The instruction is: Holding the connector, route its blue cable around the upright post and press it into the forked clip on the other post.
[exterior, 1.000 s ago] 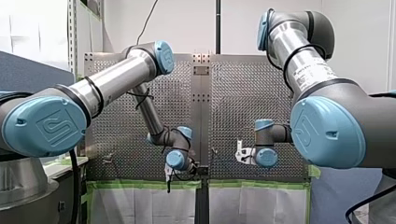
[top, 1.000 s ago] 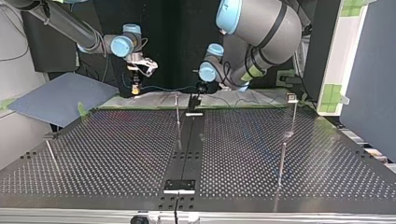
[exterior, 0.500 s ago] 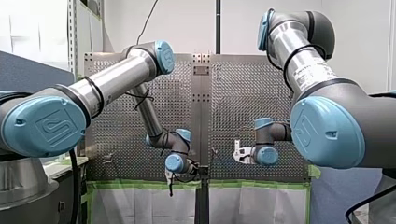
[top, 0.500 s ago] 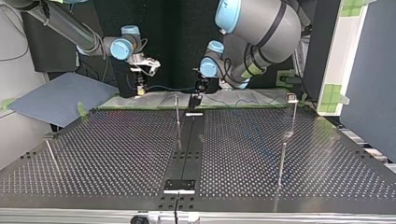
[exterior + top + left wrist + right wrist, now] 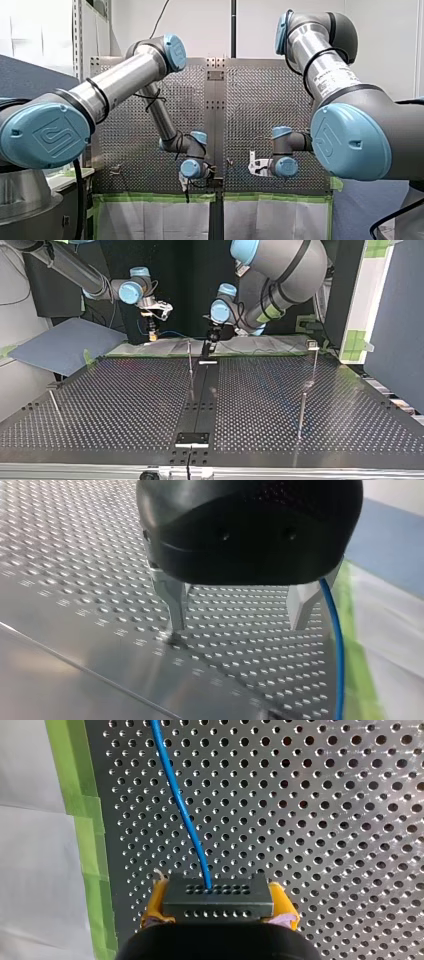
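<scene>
Sliding inward, my left pincer (image 5: pixel 239 622) hangs apart and empty beside the blue cable (image 5: pixel 336 645), seemingly ready to guide it; my right pincer (image 5: pixel 218 906) clamps the connector (image 5: pixel 218 896), cable trailing free over the counter (image 5: pixel 325 795).

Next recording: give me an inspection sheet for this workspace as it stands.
Surface: perforated table with a dark centre strip.
Job's things: connector with blue cable attached; upright post bare; clip post, fork too small to tell.
Clutter: nothing seen.
Tools: right tool shut on connector, yellow pads; left tool open, empty, cable beside one finger.
Cables: blue cable runs between the tools, apparently round no post.
Surroundings: green tape and white sheet at table's edge; grey-blue board beside it.
</scene>
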`<state>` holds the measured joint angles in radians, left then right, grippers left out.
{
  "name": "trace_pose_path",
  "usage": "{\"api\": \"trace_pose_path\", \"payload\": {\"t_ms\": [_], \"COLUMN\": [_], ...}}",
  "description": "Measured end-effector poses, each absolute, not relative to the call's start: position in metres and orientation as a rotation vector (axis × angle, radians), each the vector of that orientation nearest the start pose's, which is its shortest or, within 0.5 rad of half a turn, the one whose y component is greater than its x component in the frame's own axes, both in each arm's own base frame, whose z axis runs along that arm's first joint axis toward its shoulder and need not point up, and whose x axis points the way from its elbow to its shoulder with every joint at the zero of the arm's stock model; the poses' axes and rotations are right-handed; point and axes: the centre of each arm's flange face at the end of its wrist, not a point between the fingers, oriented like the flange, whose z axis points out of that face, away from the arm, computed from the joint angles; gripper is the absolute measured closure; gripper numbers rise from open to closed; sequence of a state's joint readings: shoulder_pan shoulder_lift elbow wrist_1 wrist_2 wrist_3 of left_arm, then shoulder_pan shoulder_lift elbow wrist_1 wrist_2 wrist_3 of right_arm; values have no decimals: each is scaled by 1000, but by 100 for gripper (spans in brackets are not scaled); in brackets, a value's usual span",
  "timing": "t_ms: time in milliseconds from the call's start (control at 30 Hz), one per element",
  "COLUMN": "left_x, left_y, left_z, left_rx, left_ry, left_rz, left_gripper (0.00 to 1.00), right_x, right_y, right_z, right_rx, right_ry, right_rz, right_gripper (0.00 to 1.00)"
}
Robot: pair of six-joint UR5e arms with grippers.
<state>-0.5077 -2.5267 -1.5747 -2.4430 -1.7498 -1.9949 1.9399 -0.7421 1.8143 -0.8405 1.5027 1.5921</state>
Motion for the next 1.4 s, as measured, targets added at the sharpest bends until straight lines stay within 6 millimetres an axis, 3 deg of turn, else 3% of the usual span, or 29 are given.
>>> {"api": "trace_pose_path", "payload": {"t_ms": [167, 667, 1400], "left_x": [500, 453, 450], "left_y": [-421, -464, -454], "left_z": [-18, -16, -16], "left_rx": [-48, 28, -31], "left_ry": [1832, 1801, 1770], "left_rz": [-489, -410, -226], "left_gripper": [0, 0, 0], "right_x": [338, 338, 335], "right_y": [-487, -489, -493], "right_z": [-15, -17, -19], "right_rx": [1710, 1714, 1751], "right_ry": [-1132, -1123, -1108], "right_rz": [1407, 1442, 1526], "right_gripper": [100, 100, 100]}}
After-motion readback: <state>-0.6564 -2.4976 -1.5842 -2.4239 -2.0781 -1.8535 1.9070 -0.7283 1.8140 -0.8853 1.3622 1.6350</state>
